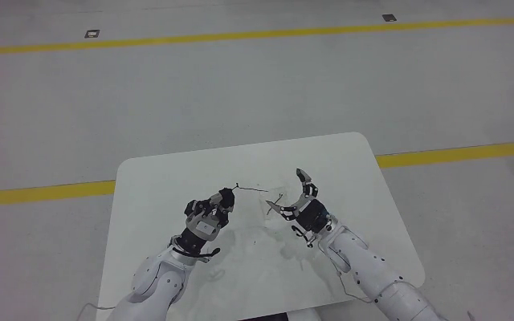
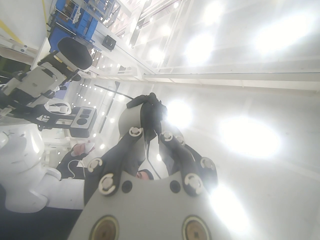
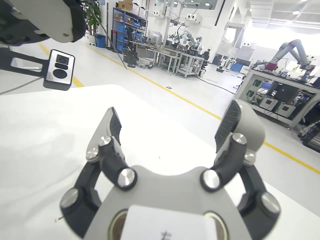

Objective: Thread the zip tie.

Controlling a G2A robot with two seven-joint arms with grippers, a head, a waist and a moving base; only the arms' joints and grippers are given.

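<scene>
A thin black zip tie [image 1: 253,188] hangs above the white table [image 1: 345,160], its strap pointing from my left gripper [image 1: 227,195] toward the right one. In the left wrist view the left gripper [image 2: 151,101] is shut on the zip tie [image 2: 147,116], with the tail [image 2: 110,89] sticking out past the fingertips. My right gripper [image 1: 286,191] is open just beyond the strap's free end, with nothing in it. The right wrist view shows the right gripper [image 3: 171,123] wide open, with the zip tie [image 3: 110,37] slanting down from the left gripper [image 3: 75,18] farther off.
The table [image 3: 50,116] under both grippers is bare but for a small clear bag with a dark zip tie on it by the right gripper, with a rounded far corner. Yellow floor lines [image 1: 241,36] run beyond the table. Workbenches and racks [image 3: 175,61] stand far off in the room.
</scene>
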